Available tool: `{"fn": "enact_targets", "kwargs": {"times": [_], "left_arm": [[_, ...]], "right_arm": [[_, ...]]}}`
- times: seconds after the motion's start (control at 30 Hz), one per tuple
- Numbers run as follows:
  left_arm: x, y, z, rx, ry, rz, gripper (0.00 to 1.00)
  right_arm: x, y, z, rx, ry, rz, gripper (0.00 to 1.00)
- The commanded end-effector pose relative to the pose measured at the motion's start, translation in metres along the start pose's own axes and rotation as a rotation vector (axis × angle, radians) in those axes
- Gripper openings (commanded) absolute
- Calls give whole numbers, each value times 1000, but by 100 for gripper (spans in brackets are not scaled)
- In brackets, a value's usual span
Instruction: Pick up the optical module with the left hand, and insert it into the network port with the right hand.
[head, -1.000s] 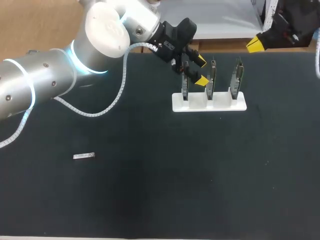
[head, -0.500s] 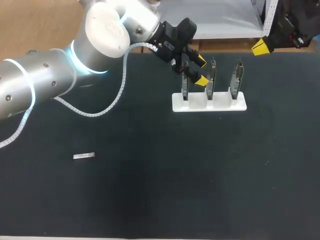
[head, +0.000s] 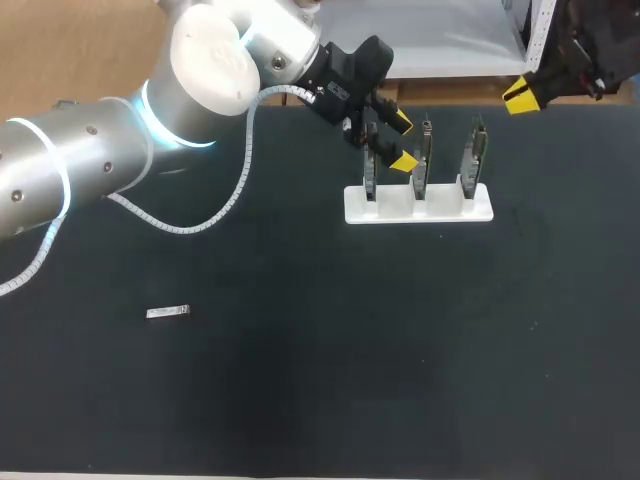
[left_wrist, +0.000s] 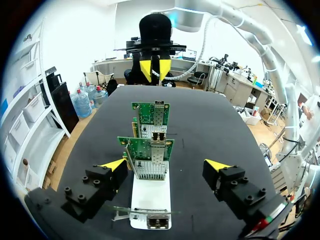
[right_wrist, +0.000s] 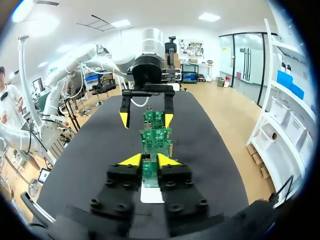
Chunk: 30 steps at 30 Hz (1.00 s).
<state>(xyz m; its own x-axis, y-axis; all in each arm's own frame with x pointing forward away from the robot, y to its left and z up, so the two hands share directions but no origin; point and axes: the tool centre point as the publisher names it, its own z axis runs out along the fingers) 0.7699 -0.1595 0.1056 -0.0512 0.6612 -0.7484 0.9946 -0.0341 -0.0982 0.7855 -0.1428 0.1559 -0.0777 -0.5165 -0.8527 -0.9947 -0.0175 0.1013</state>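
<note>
optical module (head: 167, 313): flat on table's left, well apart from the rest | my left gripper (head: 402, 141): fingers spread wide, gripping nothing, by the network cards (head: 424, 150) upright in the white stand (head: 418, 205) | my right gripper (head: 520, 95): tips slightly apart, empty, at the table's far right edge

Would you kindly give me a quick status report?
Left gripper open, empty, at the card stand. Right gripper slightly open, empty, by the far edge. Module flat on the table, untouched. Nothing near it.
</note>
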Motion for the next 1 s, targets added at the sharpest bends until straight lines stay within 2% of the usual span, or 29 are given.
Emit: {"fn": "enact_targets", "kwargs": {"times": [0.03, 0.6, 1.0], "left_arm": [[-1, 2, 0, 4, 5, -2, 100], [-2, 4, -9, -15, -2, -1, 100], [-22, 16, -36, -82, -57, 25, 100]], "right_arm": [[0, 4, 0, 10, 1, -1, 100], [0, 4, 0, 10, 1, -1, 100], [0, 4, 0, 10, 1, -1, 100]]}}
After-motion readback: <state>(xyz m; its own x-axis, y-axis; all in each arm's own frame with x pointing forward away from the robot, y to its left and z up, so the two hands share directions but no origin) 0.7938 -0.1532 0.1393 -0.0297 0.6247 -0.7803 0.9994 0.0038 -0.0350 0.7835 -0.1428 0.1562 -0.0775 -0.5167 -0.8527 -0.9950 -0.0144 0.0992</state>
